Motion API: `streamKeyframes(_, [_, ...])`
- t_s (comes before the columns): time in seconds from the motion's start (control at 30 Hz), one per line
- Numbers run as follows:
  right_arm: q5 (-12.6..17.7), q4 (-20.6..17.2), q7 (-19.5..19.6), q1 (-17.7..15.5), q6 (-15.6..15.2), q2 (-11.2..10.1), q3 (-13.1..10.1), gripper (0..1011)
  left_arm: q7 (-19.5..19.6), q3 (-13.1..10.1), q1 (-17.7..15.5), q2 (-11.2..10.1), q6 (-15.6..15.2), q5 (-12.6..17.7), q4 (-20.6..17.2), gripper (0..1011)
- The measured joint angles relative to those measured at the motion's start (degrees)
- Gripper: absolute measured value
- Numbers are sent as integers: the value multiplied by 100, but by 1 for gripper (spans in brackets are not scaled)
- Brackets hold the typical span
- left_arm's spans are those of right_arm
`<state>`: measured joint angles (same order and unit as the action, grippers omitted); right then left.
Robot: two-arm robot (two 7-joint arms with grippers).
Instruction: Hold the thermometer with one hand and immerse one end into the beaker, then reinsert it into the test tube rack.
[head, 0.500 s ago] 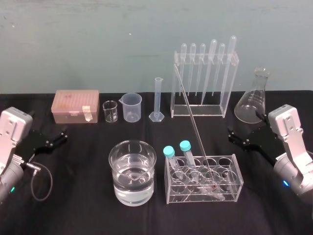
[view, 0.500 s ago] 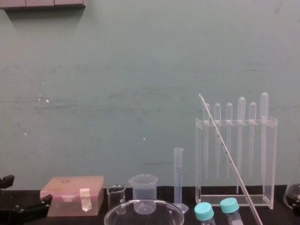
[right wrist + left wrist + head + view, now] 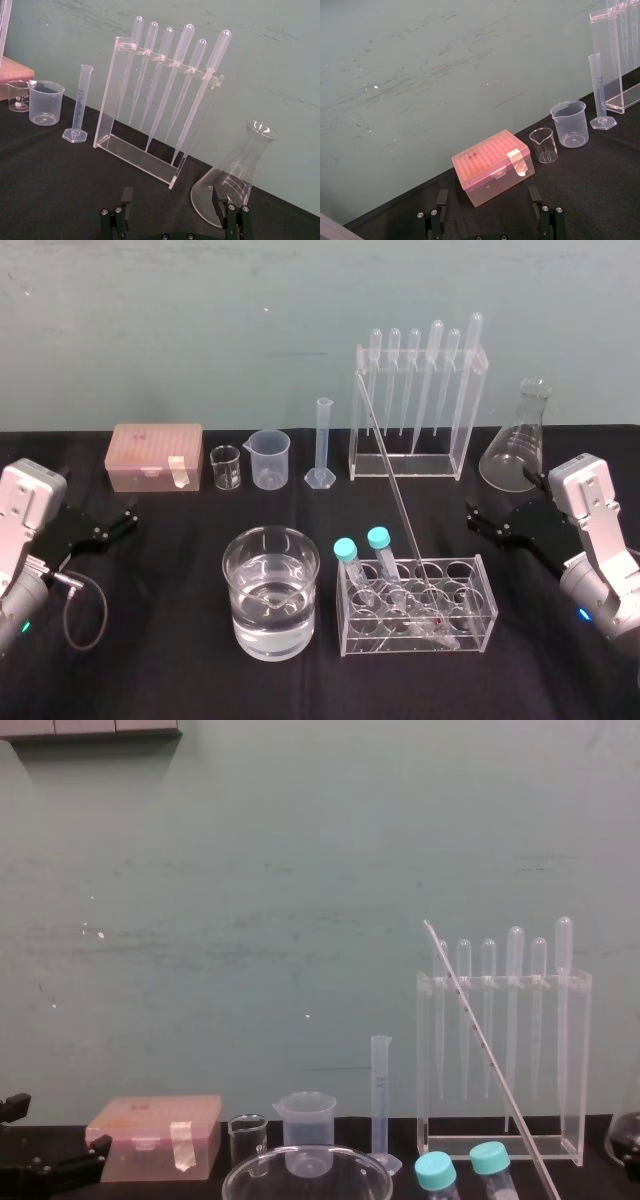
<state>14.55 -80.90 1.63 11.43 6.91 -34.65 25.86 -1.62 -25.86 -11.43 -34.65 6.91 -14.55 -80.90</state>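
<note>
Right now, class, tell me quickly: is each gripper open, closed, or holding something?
Left gripper: open, holding nothing, out on the left.
Right gripper: open, holding nothing, out on the right.

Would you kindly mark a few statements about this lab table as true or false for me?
1. The thermometer leans in the test tube rack. True.
2. The beaker is empty. False: it holds clear liquid.
3. The left gripper grips the thermometer. False: it is open at the table's left side, holding nothing.
4. Two blue-capped tubes stand in the rack. True.
5. The right gripper is open. True.
</note>
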Motion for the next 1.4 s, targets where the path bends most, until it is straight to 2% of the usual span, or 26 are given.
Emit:
streamKeyframes(1.27, [0, 0, -1, 0, 0, 0, 0, 1002, 0, 0, 0, 0, 0, 0, 0, 1008])
streamKeyframes(1.4, [103, -143, -129, -9, -41, -42, -120, 1002, 0, 0, 0, 0, 0, 0, 0, 1008])
